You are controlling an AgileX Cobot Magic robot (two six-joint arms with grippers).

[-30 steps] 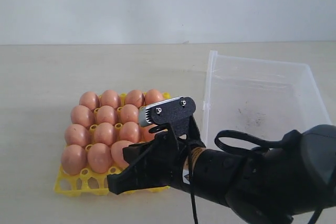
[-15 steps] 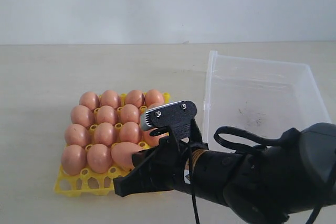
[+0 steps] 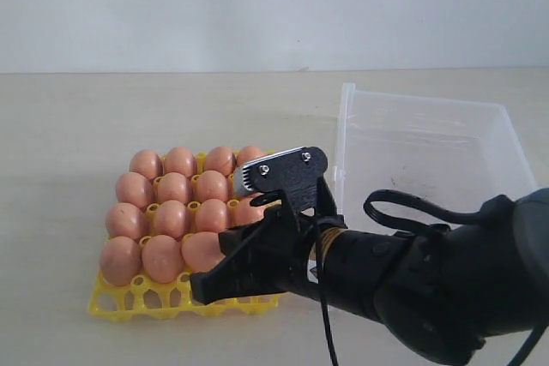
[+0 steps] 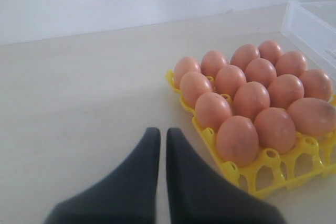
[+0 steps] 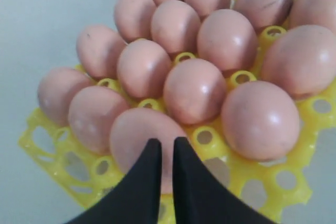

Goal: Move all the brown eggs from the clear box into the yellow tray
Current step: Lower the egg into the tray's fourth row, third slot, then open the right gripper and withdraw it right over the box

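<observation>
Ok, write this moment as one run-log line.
eggs: in yellow tray | clear box: no eggs visible | right gripper: shut, over tray's front edge | left gripper: shut, apart from tray

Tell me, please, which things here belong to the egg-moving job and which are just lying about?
Belong to the job:
- brown eggs
- yellow tray
- clear box
- right gripper, shut, at the tray

Just there:
- left gripper, shut, holding nothing, off to the tray's side
- table
</observation>
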